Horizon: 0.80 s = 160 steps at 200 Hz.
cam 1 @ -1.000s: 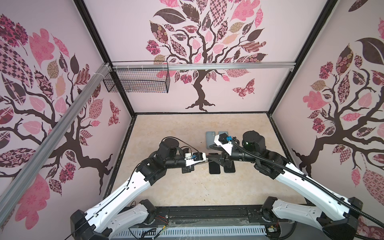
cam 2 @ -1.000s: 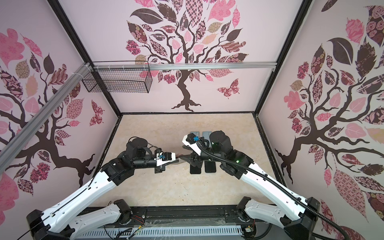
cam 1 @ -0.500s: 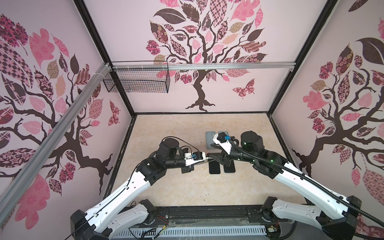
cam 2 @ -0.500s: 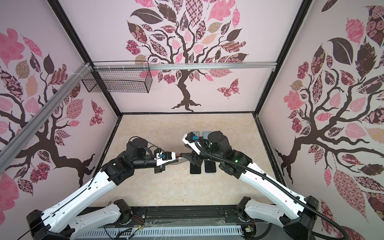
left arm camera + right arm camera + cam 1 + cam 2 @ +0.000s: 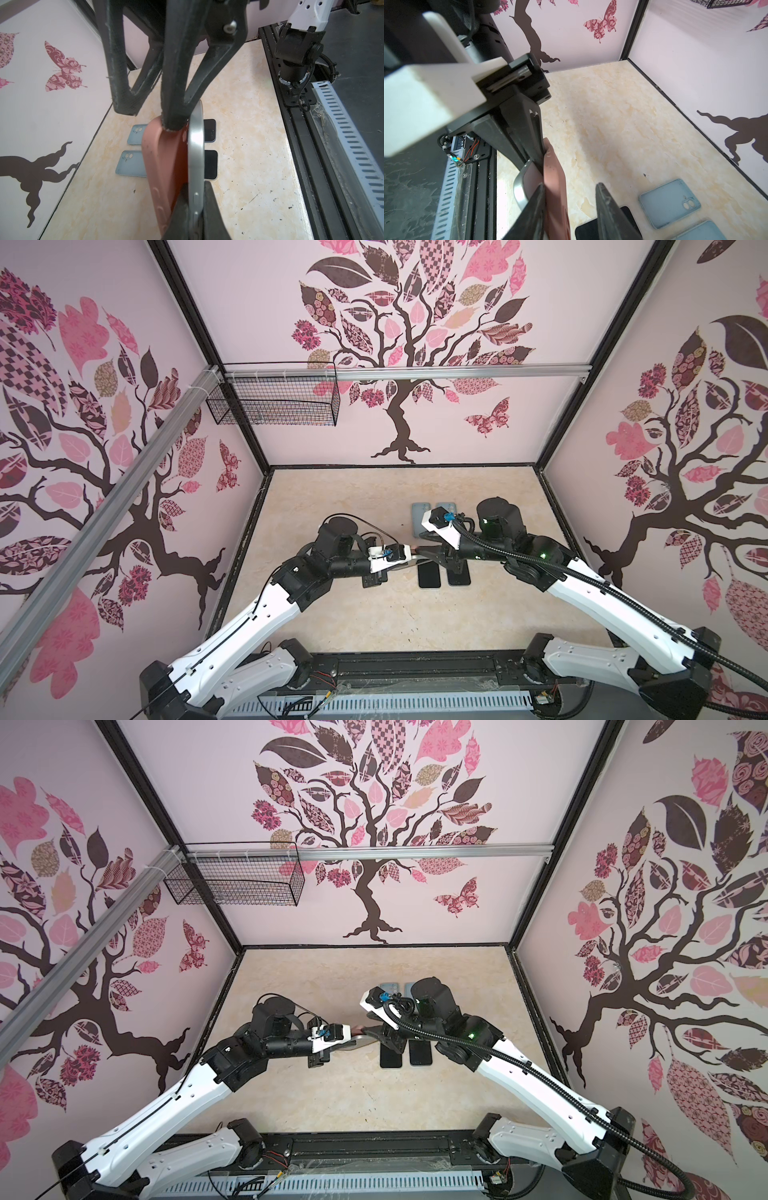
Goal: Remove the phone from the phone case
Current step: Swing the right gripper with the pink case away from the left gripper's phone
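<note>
Phone [image 5: 196, 145] and pink case [image 5: 164, 158] hang on edge above the table [image 5: 249, 145], well clear of the spare phones and blue cases lying there. Their long axis runs from one arm to the other in both top views.

At the left end, the left fingers [image 5: 211, 203] are clamped across the phone's silver frame alone, and the case sits outside that grip. Toward the right end the case stands off the phone and splays to its far side, leaving a wedge-shaped gap.

The right fingers [image 5: 608, 212] stand apart and straddle this loose end. One finger sits in the wedge between phone and case, against the case, and the other is clear of the case's back. The case thus lies between the right fingers, nearer the right arm. Closing there and drawing rightward along the long axis looks like the parting move.
</note>
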Tool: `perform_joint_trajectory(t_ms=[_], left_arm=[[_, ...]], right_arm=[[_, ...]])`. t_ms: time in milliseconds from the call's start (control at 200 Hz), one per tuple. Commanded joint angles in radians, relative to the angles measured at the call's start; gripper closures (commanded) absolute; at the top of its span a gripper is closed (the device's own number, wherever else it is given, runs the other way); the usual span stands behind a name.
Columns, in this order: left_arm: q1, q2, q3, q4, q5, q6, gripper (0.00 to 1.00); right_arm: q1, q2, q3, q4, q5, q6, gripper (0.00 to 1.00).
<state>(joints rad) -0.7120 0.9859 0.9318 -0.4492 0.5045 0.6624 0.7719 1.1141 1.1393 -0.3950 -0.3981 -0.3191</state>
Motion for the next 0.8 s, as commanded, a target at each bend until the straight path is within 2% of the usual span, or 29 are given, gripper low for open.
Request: perform_joint_trajectory(t_ms=[0,290,440,595,795], left_arm=[[-0.003,-0.03,0.031,0.101,0.045,0.006,1.0],[-0.004,-0.042,0.023,0.101,0.043,0.001,1.0],[-0.003,-0.054,0.015,0.111,0.047,-0.014,1.0],[-0.003,-0.074,-0.006,0.129,0.064,-0.029,1.0],[-0.003,-0.095,-0.021,0.131,0.082,-0.059,1.0]], right_arm=[[-0.002,0.023,0.021,-0.087,0.018,-0.008,0.65],[-0.001,0.011,0.024,-0.041,0.002,0.056,0.85],[-0.003,0.014,0.024,-0.014,0.085,0.128,1.0],[-0.025,0.051,0.031,-0.019,0.186,0.207,1.0],[-0.122,0.076,0.025,-0.008,0.172,0.336,1.0]])
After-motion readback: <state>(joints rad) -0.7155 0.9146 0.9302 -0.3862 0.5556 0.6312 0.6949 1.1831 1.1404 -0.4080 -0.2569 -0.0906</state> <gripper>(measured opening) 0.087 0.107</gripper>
